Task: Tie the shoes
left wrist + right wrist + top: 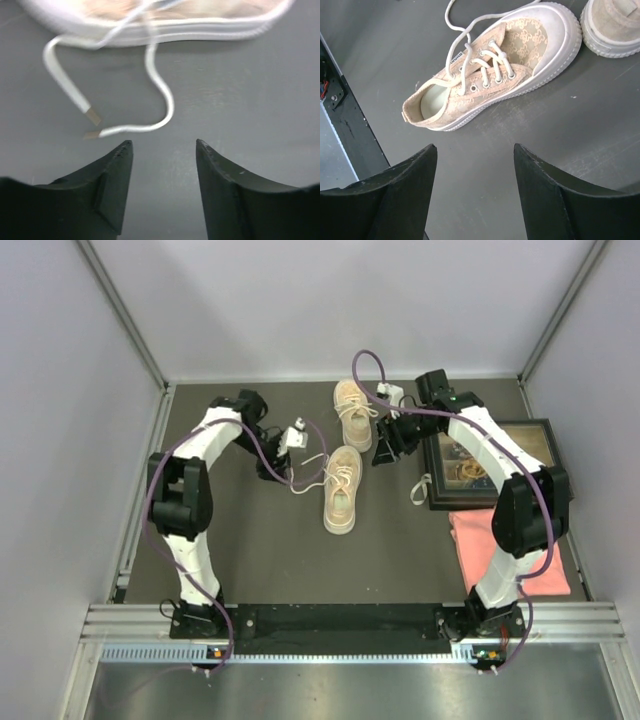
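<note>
The left gripper (164, 145) is spread apart and holds nothing; two lace ends (93, 118) lie just ahead. The shoes, near (342, 488) and far (352, 412), lie mid-table, only the near one with loose laces. The right gripper (475, 147), also spread and empty, hangs beside them.

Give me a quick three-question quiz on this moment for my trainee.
1. True or false: the left end effector is shut on a flat white lace end.
2. What lies on the dark table next to the pink cloth? A) dark-framed picture B) blue bowl C) metal spoon.
3. Fill in: the beige lace-patterned sneaker ahead of the right end effector has ___ laces (tied/loose).
Key: 1 false, it is open; 2 A; 3 loose.
</note>
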You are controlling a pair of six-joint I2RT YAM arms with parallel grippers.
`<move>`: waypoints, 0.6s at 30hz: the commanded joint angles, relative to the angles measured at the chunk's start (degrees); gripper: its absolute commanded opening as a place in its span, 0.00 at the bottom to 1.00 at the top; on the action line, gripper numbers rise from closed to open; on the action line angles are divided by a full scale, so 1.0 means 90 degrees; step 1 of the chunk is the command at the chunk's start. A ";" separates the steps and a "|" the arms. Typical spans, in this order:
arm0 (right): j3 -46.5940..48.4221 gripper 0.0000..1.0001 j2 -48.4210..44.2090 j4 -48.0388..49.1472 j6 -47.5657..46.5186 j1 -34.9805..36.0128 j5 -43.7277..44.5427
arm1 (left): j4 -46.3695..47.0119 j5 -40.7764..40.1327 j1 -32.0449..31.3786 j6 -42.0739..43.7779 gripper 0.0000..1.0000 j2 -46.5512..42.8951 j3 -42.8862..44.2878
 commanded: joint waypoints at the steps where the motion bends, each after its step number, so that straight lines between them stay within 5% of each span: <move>1: 0.0292 0.64 0.0007 -0.0156 -0.0033 -0.0008 -0.0131 | -0.1393 -0.0098 -0.0402 0.2689 0.54 0.0415 0.0321; 9: 0.0078 0.63 -0.0071 -0.0127 0.0133 -0.0076 0.0016 | -0.1070 -0.0615 -0.0832 0.3391 0.39 0.0903 0.0427; 18: 0.0068 0.63 -0.0051 -0.0049 0.0172 -0.0115 -0.0052 | -0.1109 -0.1230 -0.0842 0.3861 0.38 0.1314 0.0653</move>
